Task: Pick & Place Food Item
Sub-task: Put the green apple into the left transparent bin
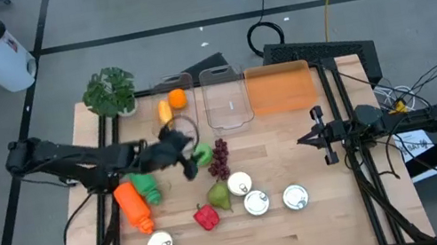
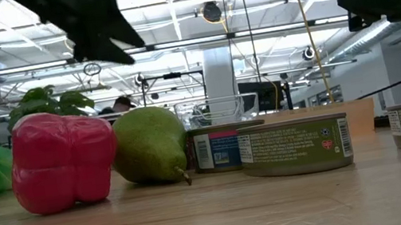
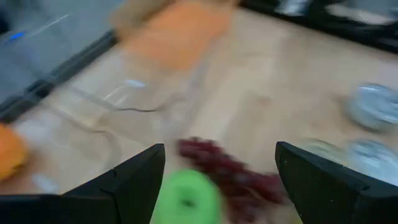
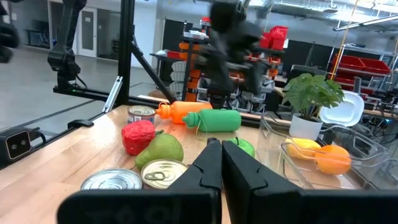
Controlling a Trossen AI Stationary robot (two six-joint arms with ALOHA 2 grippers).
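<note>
While the right arm waited at the table's right side with its gripper (image 1: pixel 322 136) pressed fully together, the left gripper (image 1: pixel 177 150) hovered above the table's middle with its fingers (image 3: pixel 134 180) spread apart and nothing between them. Directly under that gripper lay a green apple (image 1: pixel 202 154), and just beside the apple sat a bunch of dark red grapes (image 1: pixel 219 158). Nearer the front edge stood a green pear (image 1: pixel 219 195) beside a red bell pepper (image 1: pixel 207 218), with four tin cans (image 1: pixel 256 203) scattered around them. An orange bottle (image 1: pixel 133 208) and a green bottle (image 1: pixel 147 187) lay side by side at the left.

At the back of the table, one clear container (image 1: pixel 175 103) held an orange (image 1: pixel 177 98) and a yellow fruit (image 1: pixel 164 111), a second clear container (image 1: pixel 226 99) stood next to it, and an orange tray (image 1: pixel 279 89) sat further right. A potted plant (image 1: pixel 109 92) occupied the back left corner.
</note>
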